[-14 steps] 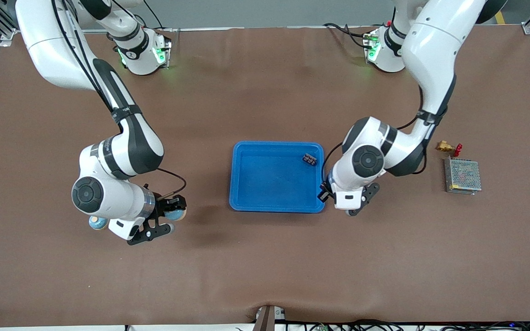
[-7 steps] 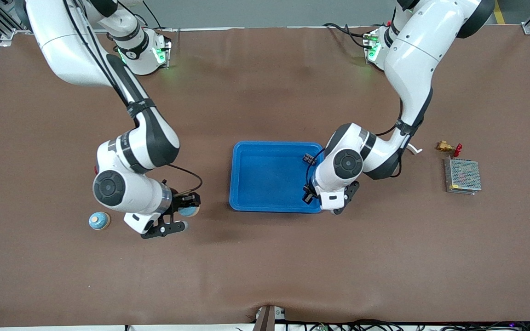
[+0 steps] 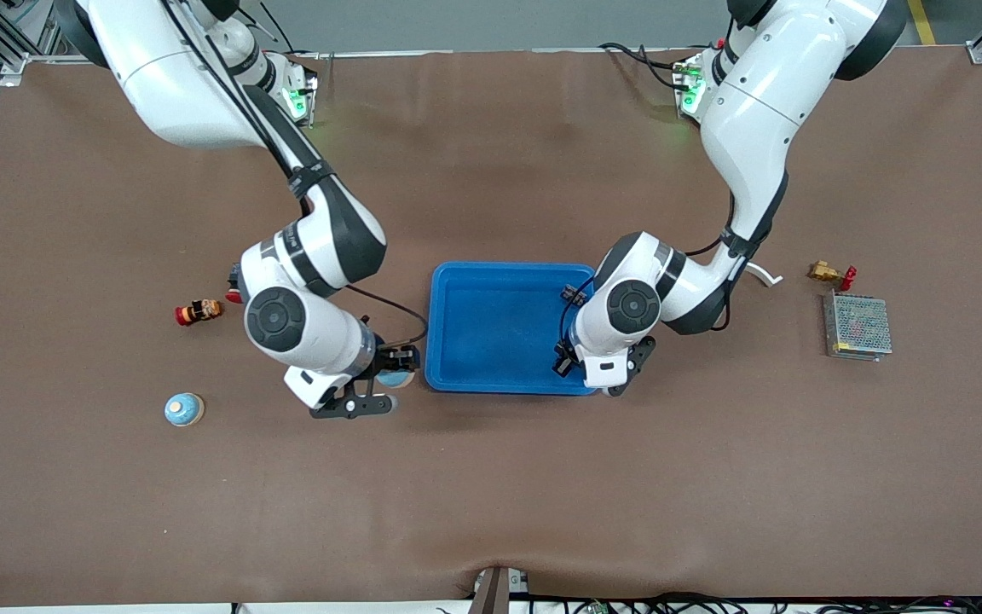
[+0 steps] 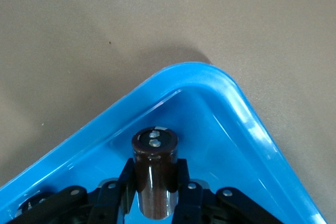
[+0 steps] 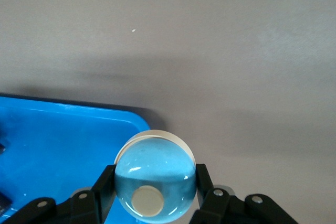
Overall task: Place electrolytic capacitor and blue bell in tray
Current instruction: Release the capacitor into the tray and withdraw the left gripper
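The bright blue tray (image 3: pixel 455 382) lies mid-table. My left gripper (image 3: pixel 593 373) hangs over the tray's near corner at the left arm's end. In the left wrist view it (image 4: pixel 154 174) is shut on a dark brown electrolytic capacitor (image 4: pixel 154 161), above the tray's corner (image 4: pixel 252 124). The hand hides the capacitor in the front view. My right gripper (image 3: pixel 384 381) is just outside the tray's rim at the right arm's end, shut on a blue bell (image 3: pixel 399 367). In the right wrist view it (image 5: pixel 155 182) holds the bell (image 5: pixel 157 174) by the tray's corner (image 5: pixel 63 140).
A small black part (image 3: pixel 574 295) lies in the tray. A second blue bell (image 3: pixel 184 410) and a red and orange piece (image 3: pixel 198 312) lie toward the right arm's end. A brass fitting (image 3: pixel 830 274) and a metal mesh box (image 3: pixel 857 327) lie toward the left arm's end.
My right gripper has carried the blue bell from beside the second bell to the tray's rim. My left gripper has moved with the capacitor from outside the tray to over its corner.
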